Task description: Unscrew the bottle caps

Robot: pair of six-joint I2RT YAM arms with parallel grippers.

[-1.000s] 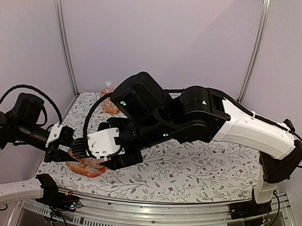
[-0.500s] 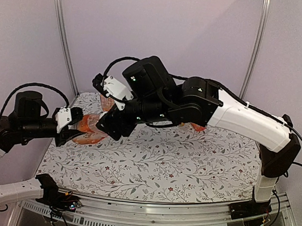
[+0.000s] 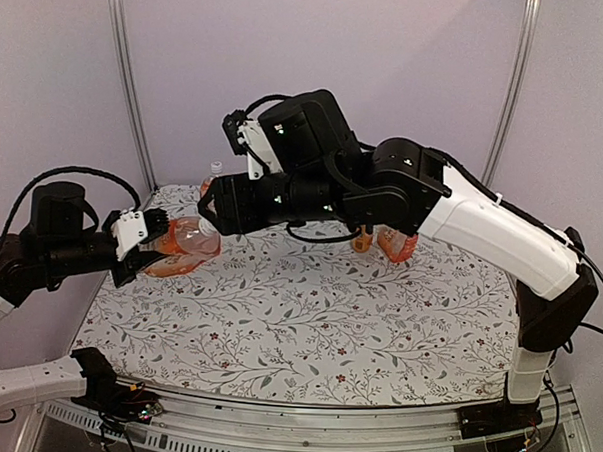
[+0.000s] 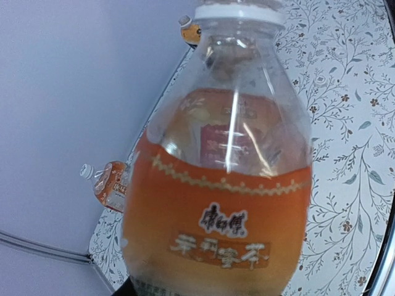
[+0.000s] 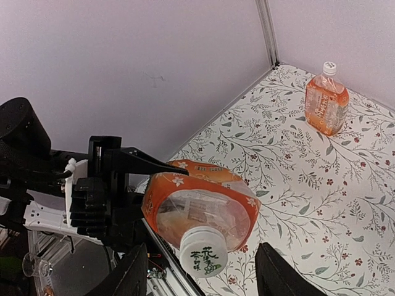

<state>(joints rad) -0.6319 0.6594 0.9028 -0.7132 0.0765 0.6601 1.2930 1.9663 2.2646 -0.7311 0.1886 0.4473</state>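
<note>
My left gripper (image 3: 141, 241) is shut on the base of an orange-labelled tea bottle (image 3: 184, 243) and holds it tilted above the table's left side. The bottle fills the left wrist view (image 4: 222, 185), its white cap (image 4: 237, 11) on and pointing away. In the right wrist view the cap (image 5: 203, 251) faces the camera between my right gripper's (image 5: 207, 272) open fingers (image 5: 133, 274), which stand apart from it. In the top view my right gripper (image 3: 208, 214) is at the bottle's neck. A second capped bottle (image 5: 326, 98) stands at the back left corner.
Two more bottles (image 3: 396, 245) stand at the back of the floral table (image 3: 357, 339), partly hidden behind my right arm. A small white cap-like thing (image 4: 320, 80) lies on the table. The wall and frame post (image 3: 127, 88) are close on the left.
My left gripper has moved the bottle back from above the front left of the table. My right gripper has risen and turned so its fingers face the cap.
</note>
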